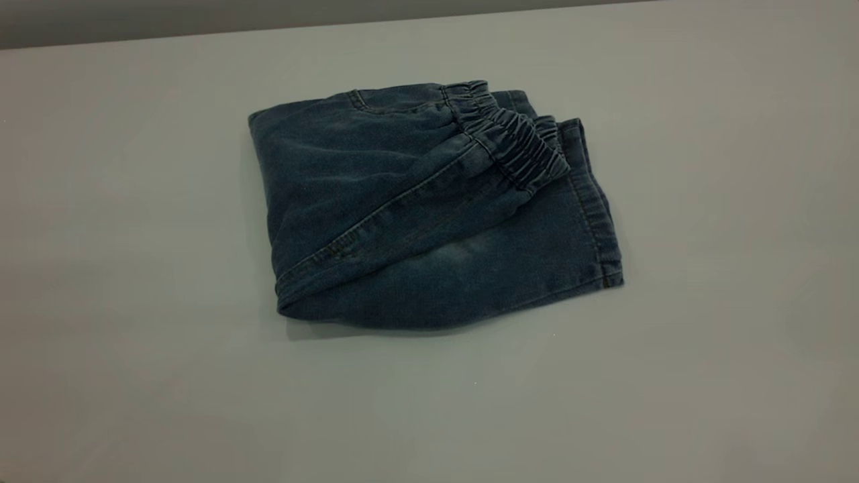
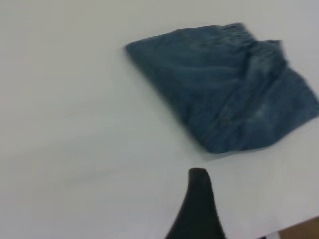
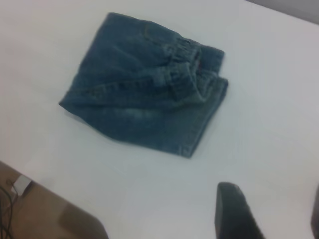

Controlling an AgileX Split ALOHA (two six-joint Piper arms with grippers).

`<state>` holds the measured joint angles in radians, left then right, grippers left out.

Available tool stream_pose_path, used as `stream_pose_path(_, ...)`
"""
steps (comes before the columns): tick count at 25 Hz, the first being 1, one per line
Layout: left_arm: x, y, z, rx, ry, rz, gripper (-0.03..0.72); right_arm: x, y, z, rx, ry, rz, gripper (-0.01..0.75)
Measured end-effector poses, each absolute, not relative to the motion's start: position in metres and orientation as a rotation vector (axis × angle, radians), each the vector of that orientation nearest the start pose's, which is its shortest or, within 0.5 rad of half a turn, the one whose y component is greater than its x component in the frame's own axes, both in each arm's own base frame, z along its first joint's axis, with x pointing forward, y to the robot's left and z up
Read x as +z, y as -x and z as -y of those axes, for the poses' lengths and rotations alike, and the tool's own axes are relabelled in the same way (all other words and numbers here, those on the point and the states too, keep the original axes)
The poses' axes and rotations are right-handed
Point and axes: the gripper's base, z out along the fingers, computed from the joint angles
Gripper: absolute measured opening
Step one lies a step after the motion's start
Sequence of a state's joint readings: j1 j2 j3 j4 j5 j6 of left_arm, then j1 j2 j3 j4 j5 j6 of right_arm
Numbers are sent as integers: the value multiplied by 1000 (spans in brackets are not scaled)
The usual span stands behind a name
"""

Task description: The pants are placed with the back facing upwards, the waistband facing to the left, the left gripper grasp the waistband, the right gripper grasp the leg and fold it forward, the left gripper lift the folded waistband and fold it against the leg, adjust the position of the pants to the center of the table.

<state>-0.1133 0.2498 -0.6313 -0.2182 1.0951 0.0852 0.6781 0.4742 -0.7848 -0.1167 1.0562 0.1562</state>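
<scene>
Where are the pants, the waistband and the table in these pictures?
pants [image 1: 376, 181]: exterior view, on the folded top layer of denim.
waistband [image 1: 513, 144]: exterior view, on the gathered elastic band lying on top, toward the right.
table [image 1: 134, 376]: exterior view, on bare tabletop in front of the pants.

From your left wrist camera you see the pants [image 2: 224, 89] lying folded into a compact blue denim bundle on the table [image 2: 75, 124]. The gathered waistband [image 2: 259, 52] sits on top of the fold, towards the bundle's far side from the camera. One dark fingertip of the left gripper [image 2: 198, 199] shows near the camera — well apart from the denim, touching nothing, with bare tabletop between it and the nearest folded edge.
</scene>
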Motion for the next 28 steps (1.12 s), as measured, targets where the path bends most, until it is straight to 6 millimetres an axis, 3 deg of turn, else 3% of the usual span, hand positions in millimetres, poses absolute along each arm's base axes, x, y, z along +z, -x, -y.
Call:
stream_pose_path(6,288,-7,14,-227,-183,-2148,527,303,-24,-11,373,566,-2126,279)
stream_pose_path(11,277,-10,14,-228,-180,-2168,527,277,-13,-4,388,571,-2126,279)
stream_pose_path(24,277,-10,14,-228,-176,-2163,521,279,-13,-3,390,568,-2112,279)
stream_pose_path(28,277,-10,14,-228,-176,-2162,521,279,-13,-3,362,497,-2127,279)
